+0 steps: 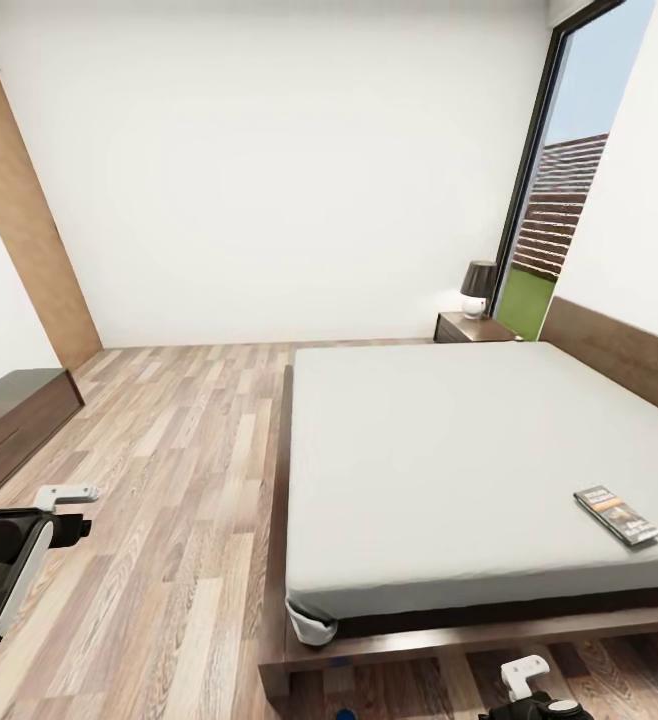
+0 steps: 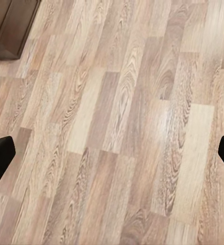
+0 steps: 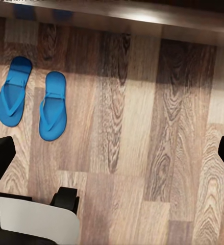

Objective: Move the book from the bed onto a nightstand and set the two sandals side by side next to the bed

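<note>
One book lies flat on the bed, near its edge at about four o'clock in the head view — well apart from the one nightstand at one o'clock. Two sandals sit side by side on the floor just beside the bed frame. Left hand and right hand are both released, empty. Risk — reaching across could nudge the book off the mattress, or the base could scatter the sandals.

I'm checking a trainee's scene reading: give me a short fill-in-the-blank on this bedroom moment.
1. The book lies on the ____.
2. The two sandals lie side by side on the ____.
3. On the nightstand stands a ____.
4. The sandals' colour is ____.

Missing words: bed; floor; lamp; blue.
</note>
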